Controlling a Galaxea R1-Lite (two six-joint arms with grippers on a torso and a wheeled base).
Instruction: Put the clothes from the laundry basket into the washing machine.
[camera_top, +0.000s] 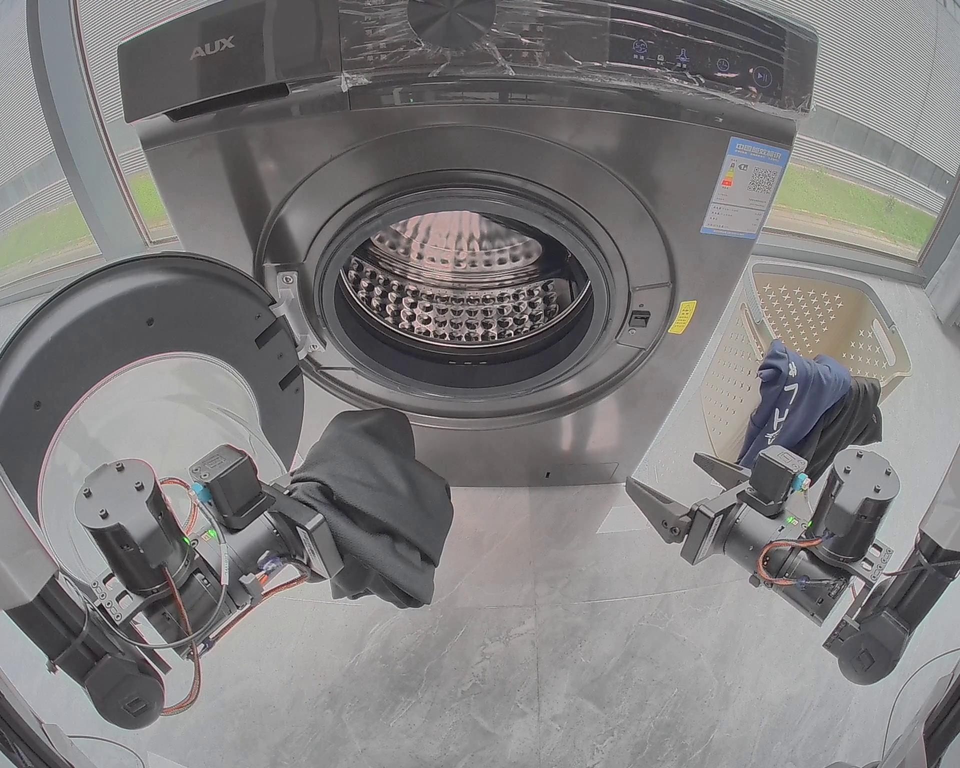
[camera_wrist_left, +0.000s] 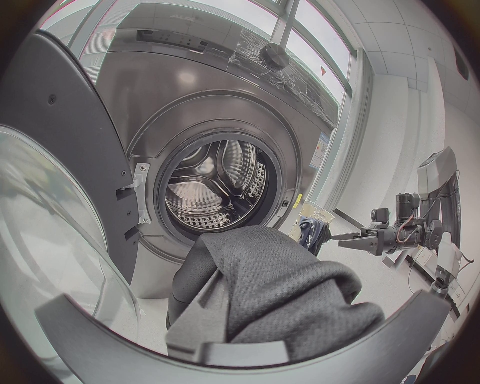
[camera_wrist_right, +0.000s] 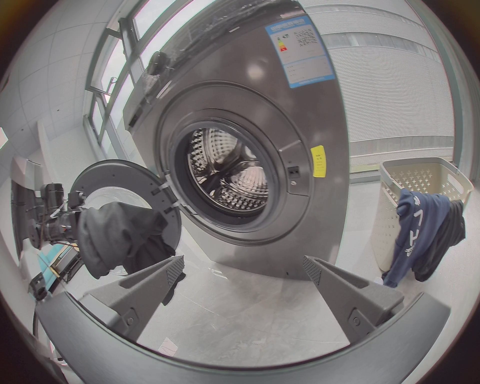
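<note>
Over floor (camera_top: 560, 650), left end effector (camera_top: 322, 535) seemingly holds garment (camera_top: 385, 490).

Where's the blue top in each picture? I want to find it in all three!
Head view: the blue top hangs over the laundry basket rim, to the right of the washing machine.
Left wrist view: far off, just past the dark cloth.
Right wrist view: draped over the basket's near rim.
Shared landmark: the yellow sticker on the machine's front, on the basket's side.
</note>
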